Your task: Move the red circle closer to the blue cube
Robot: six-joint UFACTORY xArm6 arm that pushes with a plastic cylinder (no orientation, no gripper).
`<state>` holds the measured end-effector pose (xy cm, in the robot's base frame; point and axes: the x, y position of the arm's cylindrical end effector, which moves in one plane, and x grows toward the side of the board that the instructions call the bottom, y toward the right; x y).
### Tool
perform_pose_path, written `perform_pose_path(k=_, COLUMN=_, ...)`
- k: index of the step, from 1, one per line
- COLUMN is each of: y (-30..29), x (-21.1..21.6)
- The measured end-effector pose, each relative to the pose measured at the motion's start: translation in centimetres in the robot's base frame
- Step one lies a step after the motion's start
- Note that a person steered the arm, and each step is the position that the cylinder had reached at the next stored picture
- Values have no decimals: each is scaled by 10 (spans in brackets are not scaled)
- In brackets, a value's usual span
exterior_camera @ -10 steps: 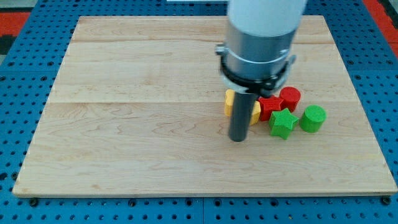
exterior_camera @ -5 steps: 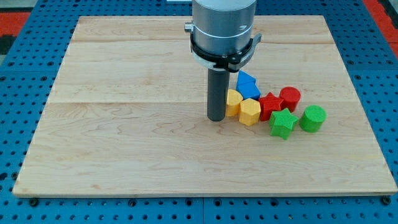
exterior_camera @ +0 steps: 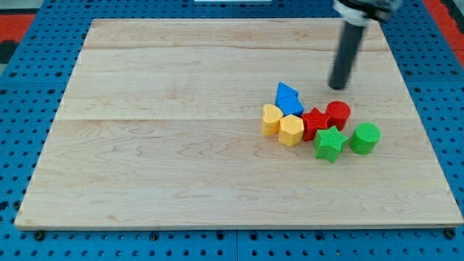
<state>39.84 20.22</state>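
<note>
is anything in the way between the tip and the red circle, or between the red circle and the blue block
Nothing visible blocks my tip from the red circle: it sits just above it in the view, bare board between. Toward the blue block, the red star touches the circle's lower left, partly crowding that path.

Two yellow blocks (exterior_camera: pixel 281 125), a red star (exterior_camera: pixel 315 122), a green star (exterior_camera: pixel 328 143) and a green cylinder (exterior_camera: pixel 364 138) cluster on the wooden board (exterior_camera: pixel 159 145).
</note>
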Motion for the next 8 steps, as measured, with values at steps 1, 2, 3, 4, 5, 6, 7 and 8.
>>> perform_pose_path(k=1, y=57, x=26)
perform_pose_path(k=2, y=46, x=50)
perform_pose_path(k=3, y=10, x=50)
perform_pose_path(k=4, y=-6, x=51)
perform_pose_path(k=5, y=-2, x=52)
perform_pose_path(k=6, y=-6, x=52)
perform_pose_path(k=7, y=-17, x=48)
perform_pose_path(k=8, y=-36, x=46)
